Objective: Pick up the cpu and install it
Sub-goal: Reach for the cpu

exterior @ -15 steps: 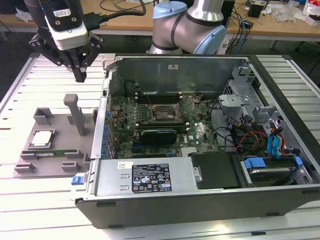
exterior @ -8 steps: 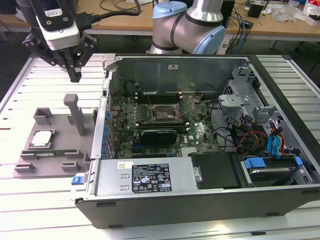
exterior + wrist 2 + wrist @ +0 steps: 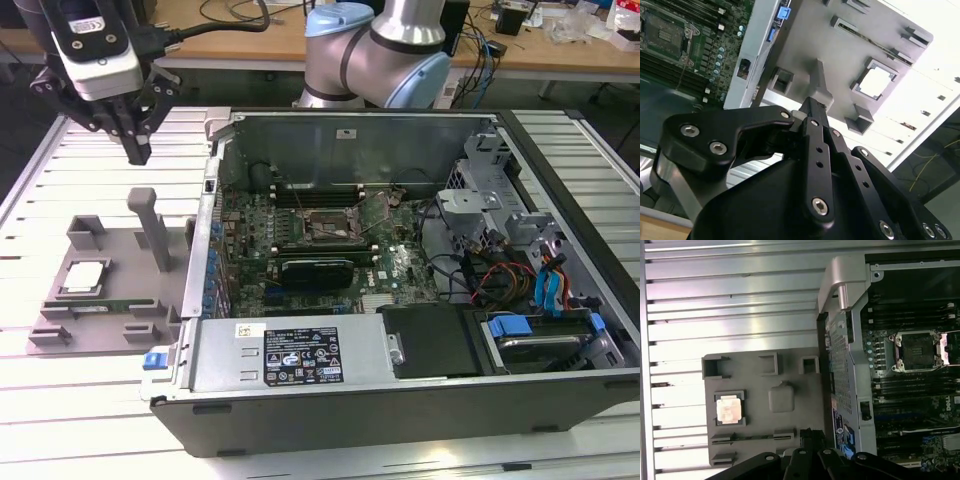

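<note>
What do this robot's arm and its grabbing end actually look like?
The arm is silvery metal tubing with pale blue joint caps. Its gripper has a grey-and-black body, black linked jaws with silver bolts, and a black cable leading away.

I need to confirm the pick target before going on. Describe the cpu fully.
The cpu is a small flat square chip with a pale, shiny metal top and thin darker edge. It lies flat, top up, in a square recess of the grey holder tray on the slatted table, at the exterior view's left of the open computer case. Only the tray touches it; the gripper hangs above, apart.
</note>
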